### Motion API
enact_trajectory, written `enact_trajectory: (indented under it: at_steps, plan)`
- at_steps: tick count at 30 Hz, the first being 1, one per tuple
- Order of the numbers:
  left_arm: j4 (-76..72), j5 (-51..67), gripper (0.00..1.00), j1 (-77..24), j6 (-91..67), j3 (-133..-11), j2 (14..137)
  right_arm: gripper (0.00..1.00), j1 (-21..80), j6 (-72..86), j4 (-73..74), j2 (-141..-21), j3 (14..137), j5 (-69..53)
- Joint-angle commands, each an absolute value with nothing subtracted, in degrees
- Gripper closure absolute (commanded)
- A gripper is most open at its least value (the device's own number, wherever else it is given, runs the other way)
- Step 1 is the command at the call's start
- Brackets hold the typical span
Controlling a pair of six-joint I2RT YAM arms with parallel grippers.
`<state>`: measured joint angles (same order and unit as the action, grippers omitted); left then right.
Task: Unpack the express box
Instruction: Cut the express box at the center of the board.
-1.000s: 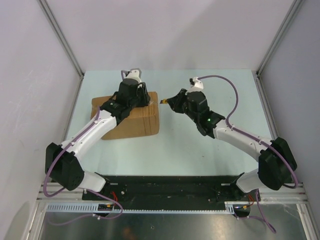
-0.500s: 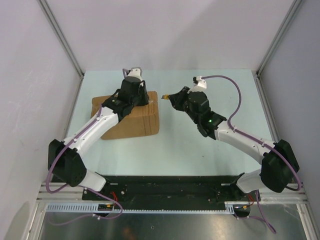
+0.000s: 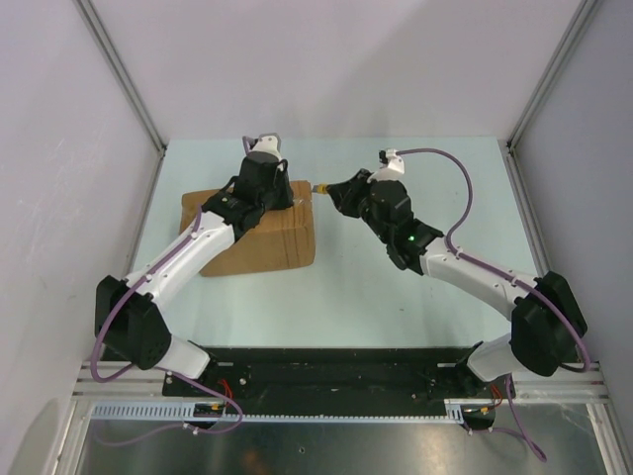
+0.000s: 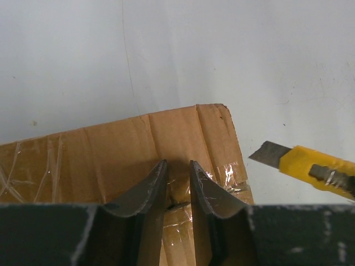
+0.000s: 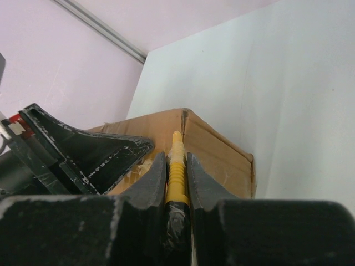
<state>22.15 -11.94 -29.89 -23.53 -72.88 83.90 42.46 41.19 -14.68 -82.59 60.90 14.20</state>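
The express box [image 3: 269,245], on the left half of the surface [image 3: 386,287], looks still taped shut: the left gripper [image 4: 175,170] rests narrowly parted jaws on its top seam, the right gripper [image 5: 176,160] clamps a yellow utility knife [image 4: 316,166] with its blade just beside the box's corner, so cutting and emptying remain.

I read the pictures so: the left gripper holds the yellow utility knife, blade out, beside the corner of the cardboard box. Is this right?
Not quite: the right gripper holds the yellow utility knife, not the left one. The right wrist view shows its handle clamped in that gripper. The rest stands: blade out, beside the corner of the cardboard box.
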Motion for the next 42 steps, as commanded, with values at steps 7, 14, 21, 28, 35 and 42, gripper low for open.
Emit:
enact_trajectory:
  at_steps: [7, 14, 21, 28, 35, 42]
  plan:
    - [37.18, -12.39, 0.72, -30.5, -24.26, -69.61, 86.66, 1.0, 43.07, 42.1, -16.52, -84.37, 63.37, 13.18]
    - [37.35, -12.57, 0.72, -30.5, -24.26, -69.52, 86.92, 1.0, 42.89, 40.61, -16.08, -82.89, 63.28, 14.32]
    - [37.53, -12.92, 0.73, -30.5, -24.35, -69.26, 87.19, 1.0, 42.01, 40.08, -17.23, -82.26, 63.28, 14.33]
    - [37.79, -13.18, 0.74, -30.5, -24.43, -69.26, 87.54, 1.0, 41.66, 39.99, -17.75, -82.44, 63.28, 14.33]
    - [37.79, -13.18, 0.75, -30.5, -24.26, -69.17, 87.45, 1.0, 41.84, 40.52, -19.34, -84.55, 63.28, 12.75]
    - [37.97, -13.18, 0.75, -30.5, -24.35, -69.17, 87.63, 1.0, 41.84, 40.17, -19.25, -85.6, 63.28, 12.3]
